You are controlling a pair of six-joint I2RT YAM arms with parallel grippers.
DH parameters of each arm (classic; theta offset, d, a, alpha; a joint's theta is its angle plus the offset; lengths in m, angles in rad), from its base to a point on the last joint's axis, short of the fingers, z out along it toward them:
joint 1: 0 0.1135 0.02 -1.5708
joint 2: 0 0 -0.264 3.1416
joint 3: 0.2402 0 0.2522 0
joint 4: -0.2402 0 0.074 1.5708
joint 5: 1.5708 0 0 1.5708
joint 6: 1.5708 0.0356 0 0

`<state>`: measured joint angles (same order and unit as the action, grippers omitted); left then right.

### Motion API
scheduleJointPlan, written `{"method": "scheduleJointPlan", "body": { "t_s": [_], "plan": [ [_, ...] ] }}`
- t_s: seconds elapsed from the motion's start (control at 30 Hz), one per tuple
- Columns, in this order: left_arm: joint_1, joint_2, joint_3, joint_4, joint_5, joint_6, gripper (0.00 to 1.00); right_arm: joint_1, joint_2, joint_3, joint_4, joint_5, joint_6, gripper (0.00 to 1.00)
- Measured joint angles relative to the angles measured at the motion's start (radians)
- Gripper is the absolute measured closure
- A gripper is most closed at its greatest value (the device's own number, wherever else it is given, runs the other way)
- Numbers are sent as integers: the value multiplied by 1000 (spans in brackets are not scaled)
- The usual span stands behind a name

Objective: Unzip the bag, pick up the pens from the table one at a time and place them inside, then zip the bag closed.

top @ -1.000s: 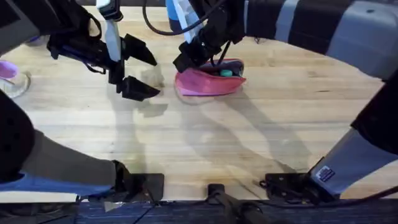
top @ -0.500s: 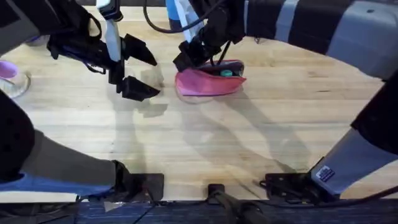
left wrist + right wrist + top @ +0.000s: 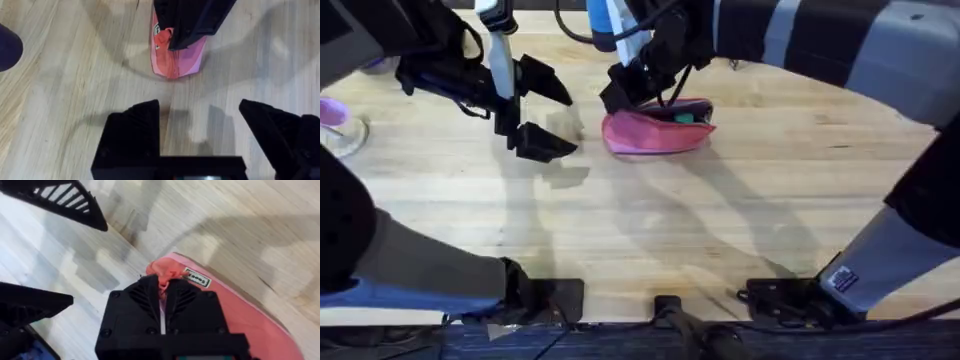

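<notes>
Two hands: right hand pinching bag pull, left hand open nearby

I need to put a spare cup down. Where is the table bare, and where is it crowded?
Bare: the wide stretch of table between the pink pouch and the arm bases, and right of the pouch. Crowded: the far side, where the right tool pinches the pouch's zipper pull beside the open left tool.

Not much to report — your right tool has stayed where it was at the bag, fingers closed on the reddish pull. The greenish bit showing in the bag's opening looks slightly more covered now — that's about it.
</notes>
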<state>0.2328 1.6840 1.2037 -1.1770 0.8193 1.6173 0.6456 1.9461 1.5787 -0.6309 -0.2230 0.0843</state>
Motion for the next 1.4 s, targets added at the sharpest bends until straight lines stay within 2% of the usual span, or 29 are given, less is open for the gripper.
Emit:
{"method": "scheduleJointPlan", "body": {
  "t_s": [0.3,0.77,1.17,1.4],
  "plan": [
    [0,0,0,0,0,0,6,0,0,3,-4,3,98,963],
    [0,0,0,-9,6,0,7,0,0,7,-5,10,126,970],
    [0,6,0,4,152,0,7,0,0,8,-6,10,126,970],
    [0,135,0,9,257,0,6,0,0,8,-5,10,126,970]
  ]
}}
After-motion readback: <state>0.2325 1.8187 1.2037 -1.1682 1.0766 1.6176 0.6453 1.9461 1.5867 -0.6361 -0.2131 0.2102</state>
